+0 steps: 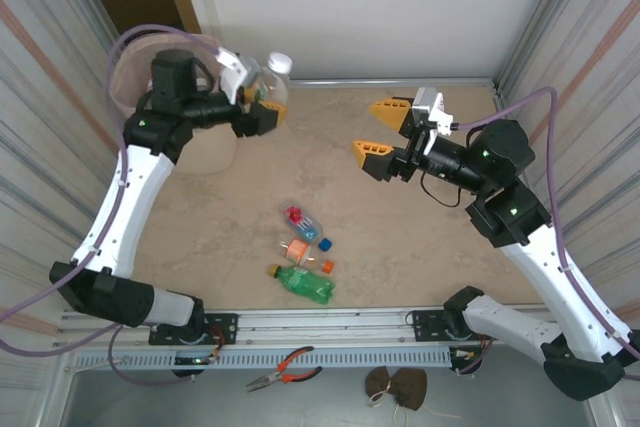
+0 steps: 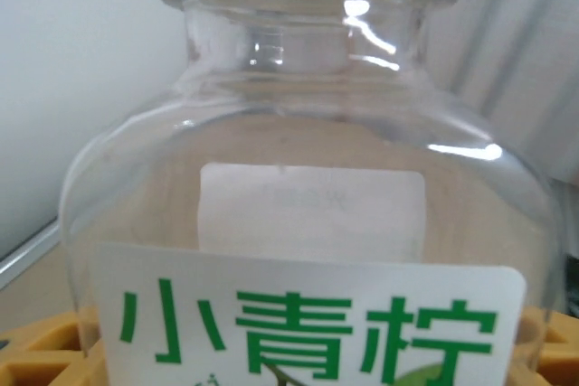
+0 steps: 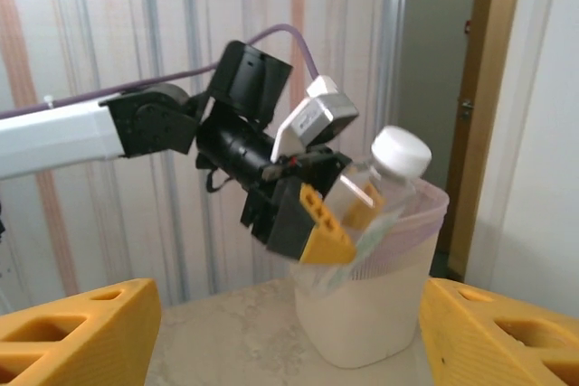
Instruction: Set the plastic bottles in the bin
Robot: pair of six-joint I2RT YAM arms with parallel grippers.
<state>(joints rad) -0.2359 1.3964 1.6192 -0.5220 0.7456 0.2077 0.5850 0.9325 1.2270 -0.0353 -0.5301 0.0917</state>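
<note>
Close against the left wrist camera stands the clear bottle [image 2: 298, 178], white cap up and long axis near upright. Its white label carries the green characters 小青柠. The left hand [image 3: 348, 219] is clamped on its lower body, a yellow finger on each side. It holds the bottle at the rim of the bin [image 1: 205, 152], a beige basket with a pink liner at the far left of the tabletop [image 1: 420, 237].

The right hand [image 1: 378, 135] hangs over the far right, jaws spread wide and empty.

Near the front edge a green bottle [image 1: 308, 285] lies on its side, cap pointing left. Just beyond it lie a blue-capped bottle [image 1: 306, 226], set diagonally, and an orange bottle [image 1: 297, 250]. Their labels are too small to read.
</note>
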